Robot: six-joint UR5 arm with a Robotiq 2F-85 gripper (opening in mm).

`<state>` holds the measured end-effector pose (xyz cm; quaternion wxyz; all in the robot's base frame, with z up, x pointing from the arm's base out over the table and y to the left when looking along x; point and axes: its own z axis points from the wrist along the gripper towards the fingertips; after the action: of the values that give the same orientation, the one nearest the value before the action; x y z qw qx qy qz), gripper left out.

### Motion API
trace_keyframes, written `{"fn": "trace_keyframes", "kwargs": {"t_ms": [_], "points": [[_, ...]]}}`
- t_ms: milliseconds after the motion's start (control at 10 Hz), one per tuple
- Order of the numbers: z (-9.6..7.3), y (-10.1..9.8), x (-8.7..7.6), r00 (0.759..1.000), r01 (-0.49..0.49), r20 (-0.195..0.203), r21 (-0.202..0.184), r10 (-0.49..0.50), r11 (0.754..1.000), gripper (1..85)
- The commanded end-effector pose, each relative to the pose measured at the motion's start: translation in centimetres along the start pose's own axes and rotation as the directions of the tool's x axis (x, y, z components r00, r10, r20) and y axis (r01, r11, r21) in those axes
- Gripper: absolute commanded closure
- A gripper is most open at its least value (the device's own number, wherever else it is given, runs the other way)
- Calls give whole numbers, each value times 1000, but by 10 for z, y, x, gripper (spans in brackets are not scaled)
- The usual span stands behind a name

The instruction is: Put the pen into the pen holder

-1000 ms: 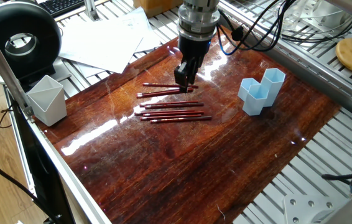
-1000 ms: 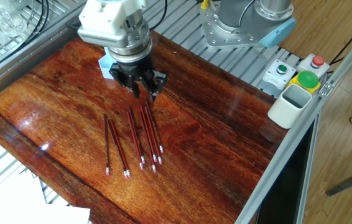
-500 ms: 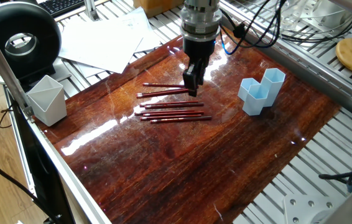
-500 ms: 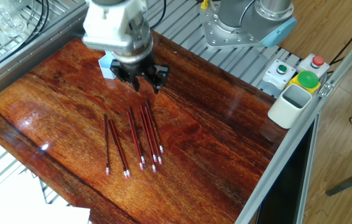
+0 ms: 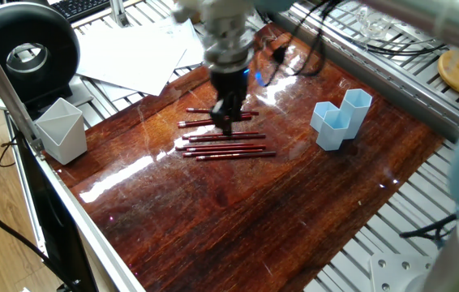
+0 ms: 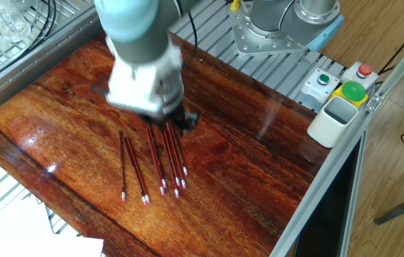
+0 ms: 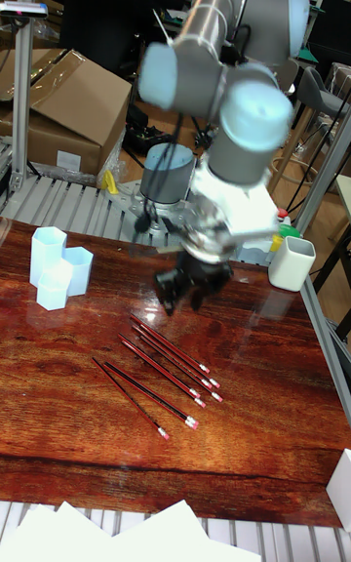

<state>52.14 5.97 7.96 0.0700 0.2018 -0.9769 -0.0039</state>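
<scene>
- The counter, dark glossy wood, carries everything, with loose paper sheets off its far-left corner in one fixed view.
- The arm is smeared with motion blur in all three views, leaning over the middle of the counter.
- A pale grey-white cup stands at the left edge, well apart from the action; it's not the target.
- The pen holder, light blue joined hexagonal tubes, stands upright on the right, well apart from the pens.
- The end effector is well above the pens; I cannot tell how wide its jaws stand, nor whether it grips anything.
- The pens, thin red ones, lie flat in a near-parallel cluster mid-counter, several just beside each other.
- Risk, as I judge it: with pens packed this close, the jaws could catch two at once or knock neighbours rolling.
</scene>
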Motion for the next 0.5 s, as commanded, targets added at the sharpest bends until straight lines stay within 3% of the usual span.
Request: {"fn": "trace_keyframes", "kwargs": {"t_ms": [0,200,400], "points": [[12,6,-5,998,-6,-59,29,7,1000,467],[5,1,41,971,47,-237,38,-37,998,467],[-3,-12,65,941,80,-333,74,-51,994,473]]}}
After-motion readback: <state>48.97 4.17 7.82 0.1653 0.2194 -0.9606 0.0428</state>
